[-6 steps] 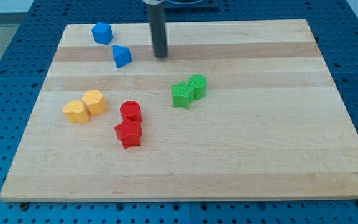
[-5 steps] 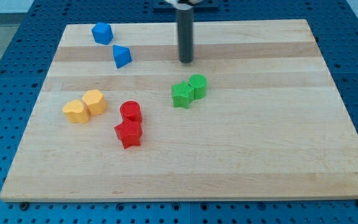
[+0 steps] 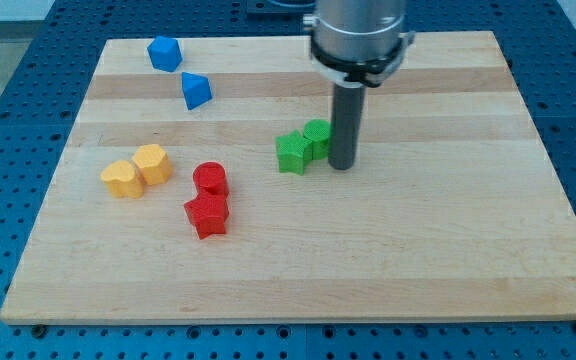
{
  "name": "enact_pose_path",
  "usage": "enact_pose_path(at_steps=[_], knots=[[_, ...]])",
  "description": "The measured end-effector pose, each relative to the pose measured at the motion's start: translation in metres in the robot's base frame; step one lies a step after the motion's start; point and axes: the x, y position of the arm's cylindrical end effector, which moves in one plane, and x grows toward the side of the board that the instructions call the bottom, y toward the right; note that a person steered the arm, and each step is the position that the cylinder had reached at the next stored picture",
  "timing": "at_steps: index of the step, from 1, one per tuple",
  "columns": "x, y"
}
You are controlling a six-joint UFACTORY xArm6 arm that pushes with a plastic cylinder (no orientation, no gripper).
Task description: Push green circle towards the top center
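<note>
Camera view: my tip (image 3: 342,165) is down on the wooden counter (image 3: 448,230). It's a plain rod w/ no jaws, so open/closed can't be told. The green circle (image 3: 318,137) sits just to the tip's left, touching or nearly so. A green star-shaped block (image 3: 293,153) sits against the circle's lower left. Farther left of the tip: red circle (image 3: 211,180), red star-like block (image 3: 207,215), two yellow blocks (image 3: 136,171). Upper left: two blue blocks (image 3: 180,72).
</note>
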Motion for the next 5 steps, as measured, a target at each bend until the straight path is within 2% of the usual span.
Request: enact_pose_path(at_steps=[2,5], knots=[[-0.007,-0.021],[-0.063,-0.036]])
